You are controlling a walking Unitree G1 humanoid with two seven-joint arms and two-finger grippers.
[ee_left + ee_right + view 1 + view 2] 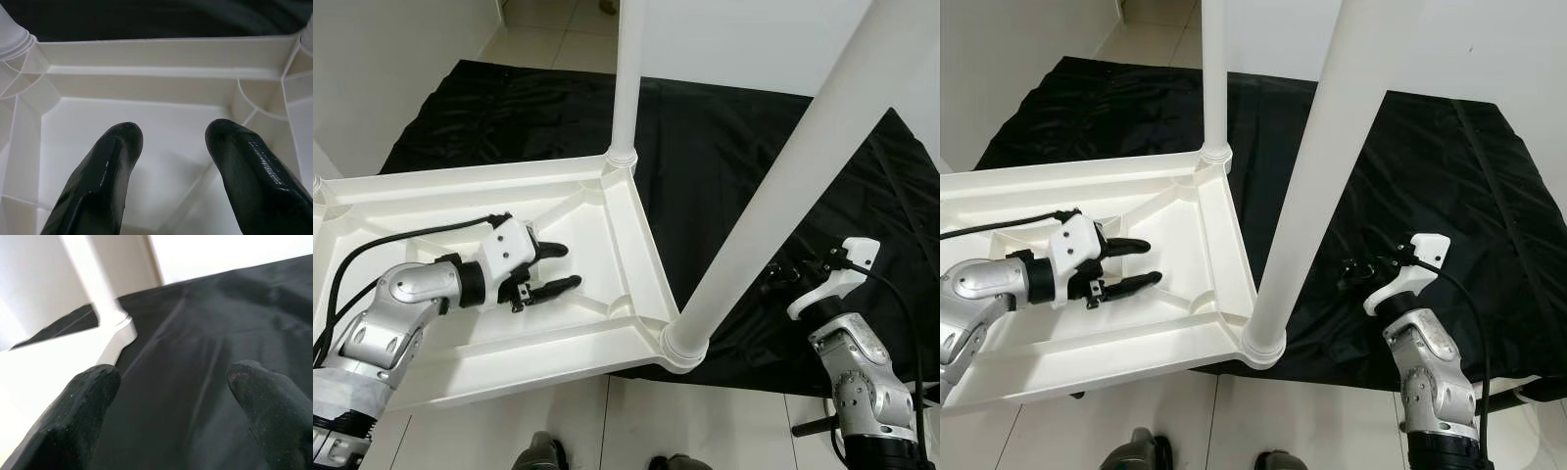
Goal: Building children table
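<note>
A white plastic children's table (631, 230) lies upside down, partly on a black cloth (734, 147). Two white legs stand up from its corners, the far leg (626, 78) and the near leg (783, 186). My left gripper (566, 267) hovers open over the ribbed underside of the tabletop, nothing between its fingers (98, 186). My right gripper (781, 276) is open low over the black cloth, to the right of the near leg and apart from it. Ahead of the right fingers (78, 416) I see a leg's base (115, 316) and the table edge.
The black cloth covers a work table and shows behind and right of the white table. White walls (382, 59) close in at the left and back. The table's left corner (321, 191) reaches the picture's edge. My feet (540, 454) stand by the table's near edge.
</note>
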